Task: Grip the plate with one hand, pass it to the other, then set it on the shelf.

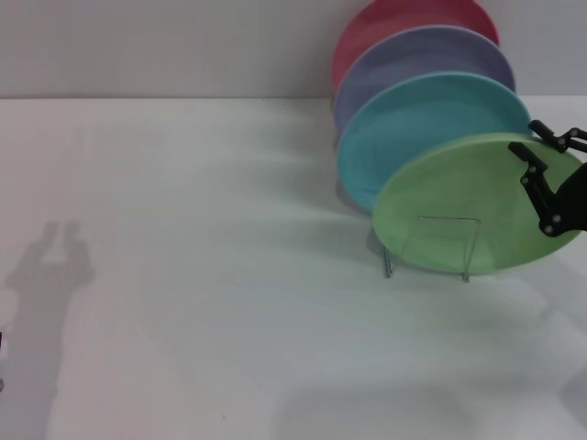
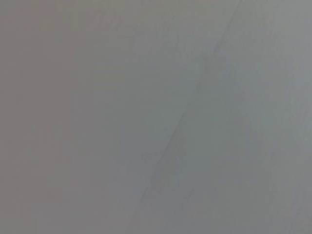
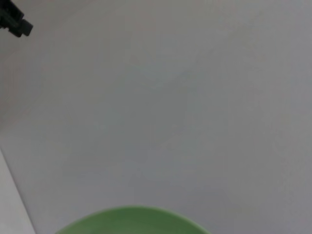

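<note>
Plate: green plate (image 1: pixel 463 206) stands tilted in the front slot of the rack (image 1: pixel 431 246), at about 3 o'clock on the table (image 1: pixel 202 275); its rim also shows in my right wrist view (image 3: pixel 131 222).
Rack: turquoise plate (image 1: pixel 417 128), lavender plate (image 1: pixel 413 60) and red plate (image 1: pixel 385 23) stand behind it toward 12 o'clock, each overlapping the next.
Right gripper: my right gripper (image 1: pixel 543 154) is at the green plate's 3 o'clock edge, fingers spread, pinching nothing that I can see; whether a finger touches the rim I cannot tell.
Left gripper: out of sight; only a shadow lies on the table at 9 o'clock.
</note>
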You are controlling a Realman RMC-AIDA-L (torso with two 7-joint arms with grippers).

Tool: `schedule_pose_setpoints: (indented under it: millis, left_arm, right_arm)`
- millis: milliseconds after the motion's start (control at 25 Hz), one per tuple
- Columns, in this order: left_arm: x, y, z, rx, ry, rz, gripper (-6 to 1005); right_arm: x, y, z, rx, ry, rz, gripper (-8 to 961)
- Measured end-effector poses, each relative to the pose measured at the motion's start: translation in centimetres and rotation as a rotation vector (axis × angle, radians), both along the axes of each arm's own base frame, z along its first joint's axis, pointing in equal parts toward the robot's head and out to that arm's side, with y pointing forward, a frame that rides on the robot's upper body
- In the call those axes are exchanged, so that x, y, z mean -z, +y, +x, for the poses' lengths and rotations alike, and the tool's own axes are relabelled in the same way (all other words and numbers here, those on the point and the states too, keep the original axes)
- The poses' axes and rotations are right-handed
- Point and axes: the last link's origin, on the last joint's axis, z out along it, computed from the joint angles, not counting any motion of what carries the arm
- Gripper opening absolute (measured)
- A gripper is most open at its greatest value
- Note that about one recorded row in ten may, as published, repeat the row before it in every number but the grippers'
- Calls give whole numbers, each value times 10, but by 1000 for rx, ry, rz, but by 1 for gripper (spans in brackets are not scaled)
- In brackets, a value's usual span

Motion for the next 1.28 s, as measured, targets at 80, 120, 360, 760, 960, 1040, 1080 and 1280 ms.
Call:
schedule_pose_setpoints:
  millis: [80,120,360,760,960,1040,1080,1280]
  left_arm:
    - [0,0,0,1,0,0,241]
    - [0,0,0,1,0,0,245]
    - [0,0,0,2,0,2,269]
    - [-1,-2,-1,1,2,8,310]
    - [-2,-1,-1,0,7,9,330]
    - [-2,-1,-1,0,9,11,338]
    - [-2,-1,-1,0,11,12,342]
    - [-5,6,-3,4,46,10,363]
  right_arm:
    - [-1,1,0,3,8,-2,158]
    - [-1,2,-1,6,11,-3,170]
    - [1,9,-2,24,20,-25,216]
    - [0,16,-9,18,66,-102,261]
    - [-6,13,-16,-11,157,-146,275]
    - [-21,10,-17,-15,263,-152,277]
    - [-30,8,-16,-13,321,-147,279]
    - [-95,-3,14,78,713,-45,284]
